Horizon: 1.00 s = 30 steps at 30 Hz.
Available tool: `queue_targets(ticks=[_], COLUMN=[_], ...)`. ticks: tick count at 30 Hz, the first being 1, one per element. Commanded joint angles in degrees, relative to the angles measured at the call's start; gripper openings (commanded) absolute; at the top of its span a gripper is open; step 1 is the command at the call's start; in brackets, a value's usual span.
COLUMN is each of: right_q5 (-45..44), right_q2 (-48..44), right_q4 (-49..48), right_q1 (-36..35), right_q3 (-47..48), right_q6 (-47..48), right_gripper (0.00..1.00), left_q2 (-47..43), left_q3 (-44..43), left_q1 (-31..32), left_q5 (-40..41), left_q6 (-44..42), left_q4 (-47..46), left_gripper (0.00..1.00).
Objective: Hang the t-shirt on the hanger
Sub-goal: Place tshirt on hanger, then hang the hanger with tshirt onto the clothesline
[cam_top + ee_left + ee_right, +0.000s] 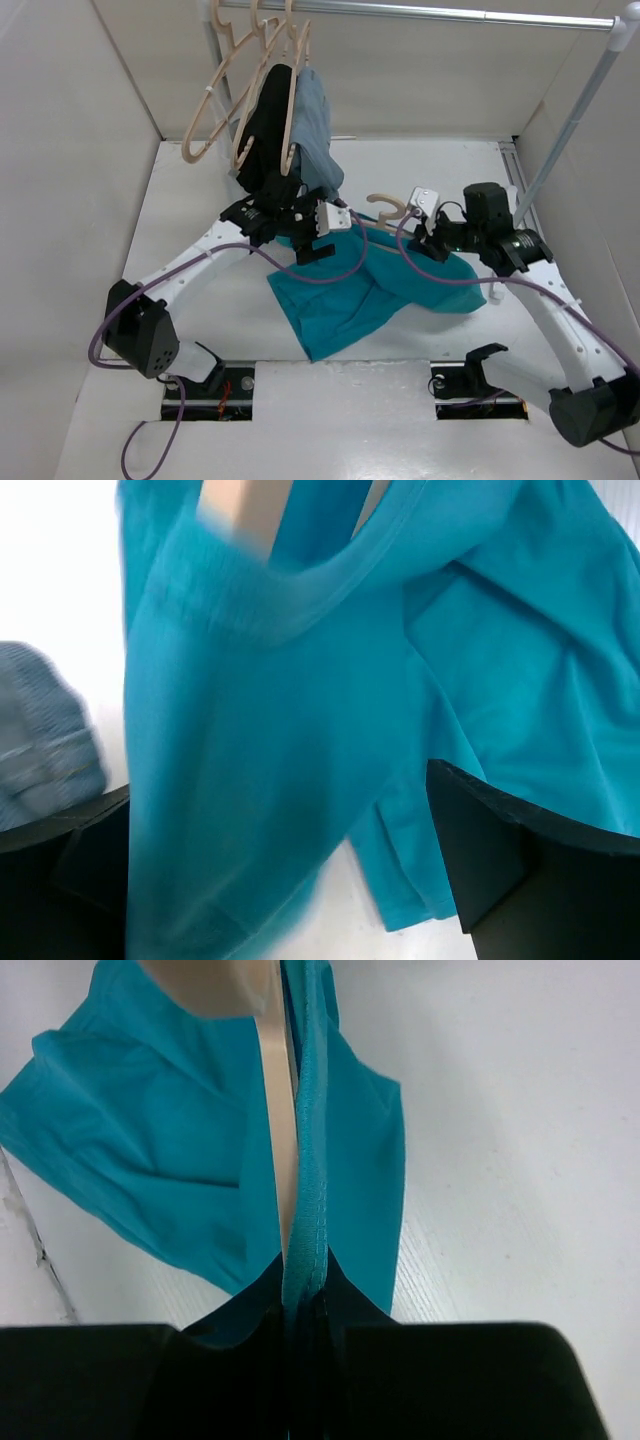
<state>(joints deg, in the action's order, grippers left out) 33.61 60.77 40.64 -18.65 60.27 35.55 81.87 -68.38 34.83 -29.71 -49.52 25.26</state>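
Teal t-shirt crumpled, edge pinched tight in right fingers, left fingers spread wide over cloth

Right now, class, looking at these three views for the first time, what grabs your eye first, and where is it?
The teal t-shirt, crumpled in the middle of the white table, stands out first. The right gripper is shut on its edge alongside a pale hanger. At the back, a black garment and a grey-blue garment hang from the rail beside empty hangers.
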Motion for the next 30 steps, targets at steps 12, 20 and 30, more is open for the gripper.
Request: queue_targets(ticks=[12, 20, 30], right_q5=[-15.2, -30.2, -28.7], right_q2=[3.8, 4.9, 1.2], right_q4=[18.8, 19.3, 11.2], right_q1=[13.5, 19.8, 19.8], right_q3=[17.5, 21.2, 40.9], right_q6=[-10.4, -15.7, -17.4], right_gripper=[0.00, 0.00, 0.00], left_q2=[-6.3, -8.6, -10.2], left_q3=[6.5, 9.8, 12.1], left_q1=[1.4, 2.6, 2.6], left_q5=[17.5, 21.2, 17.3], left_q6=[23.1, 24.3, 23.1], left_q4=[-14.3, -17.6, -16.5], left_gripper=[1.00, 1.00, 1.00])
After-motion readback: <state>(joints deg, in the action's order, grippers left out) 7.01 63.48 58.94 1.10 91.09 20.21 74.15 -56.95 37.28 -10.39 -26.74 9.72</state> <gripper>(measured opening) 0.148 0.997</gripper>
